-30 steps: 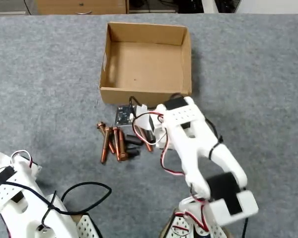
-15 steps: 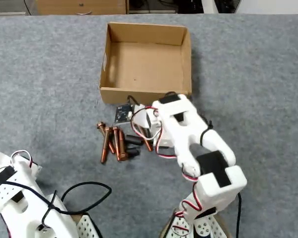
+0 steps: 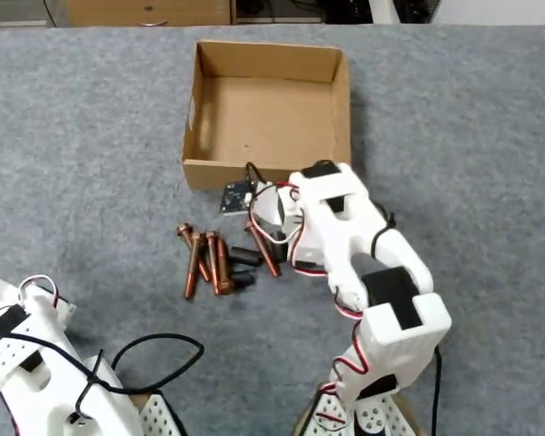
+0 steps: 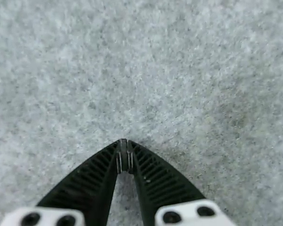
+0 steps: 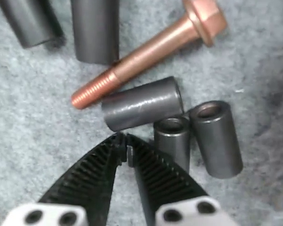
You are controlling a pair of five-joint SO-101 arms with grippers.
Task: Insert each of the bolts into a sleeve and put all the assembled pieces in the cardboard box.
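Several copper bolts (image 3: 206,262) lie in a bunch on the grey carpet in front of the open cardboard box (image 3: 267,113), which is empty. Dark grey sleeves (image 3: 244,257) lie beside them. My right gripper (image 5: 123,149) is shut with nothing in it, its tips just short of a lying sleeve (image 5: 142,103). Two more sleeves (image 5: 216,137) lie side by side close by, and a copper bolt (image 5: 151,48) lies just beyond. In the high view the right arm (image 3: 345,227) leans over the pile. My left gripper (image 4: 123,155) is shut over bare carpet.
The left arm (image 3: 36,372) rests at the near left corner with a looping black cable (image 3: 154,350). A small circuit board (image 3: 237,195) on the right arm hangs just in front of the box wall. Open carpet lies to the left and right of the box.
The right arm has swung its wrist a little toward the box, and its body has folded closer over the pile. The left arm has not moved.
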